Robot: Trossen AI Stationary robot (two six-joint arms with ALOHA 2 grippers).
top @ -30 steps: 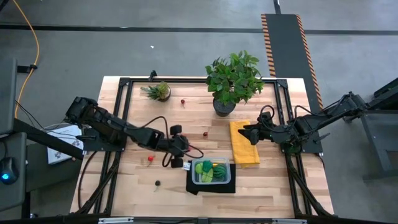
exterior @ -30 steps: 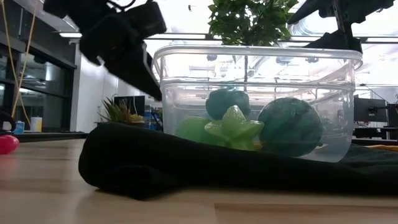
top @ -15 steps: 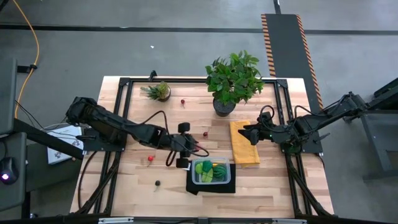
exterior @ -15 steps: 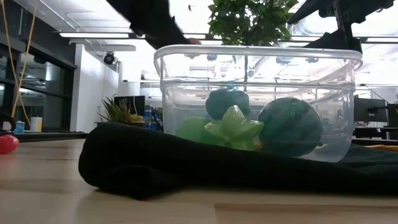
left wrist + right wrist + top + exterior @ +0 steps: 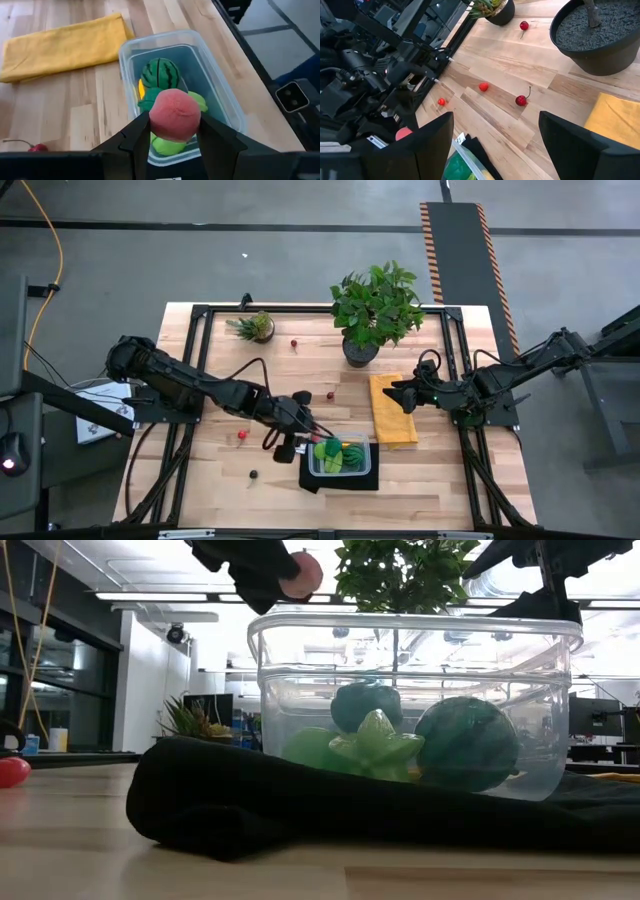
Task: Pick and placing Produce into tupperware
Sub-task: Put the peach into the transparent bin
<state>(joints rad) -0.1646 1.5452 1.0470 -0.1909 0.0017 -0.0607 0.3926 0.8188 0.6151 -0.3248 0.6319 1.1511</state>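
Pink-red fruit (image 5: 175, 115), clenched in the left gripper (image 5: 173, 131), has moved over the tupperware (image 5: 226, 105), ready to drop; the right gripper (image 5: 495, 135) waits released.

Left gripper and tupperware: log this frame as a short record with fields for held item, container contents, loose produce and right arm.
left gripper: shut on pink-red fruit, above tupperware rim
tupperware contents: watermelon, other green pieces
under tupperware: black mat
loose produce: cherry, strawberry on table
right gripper: open, empty, over yellow cloth
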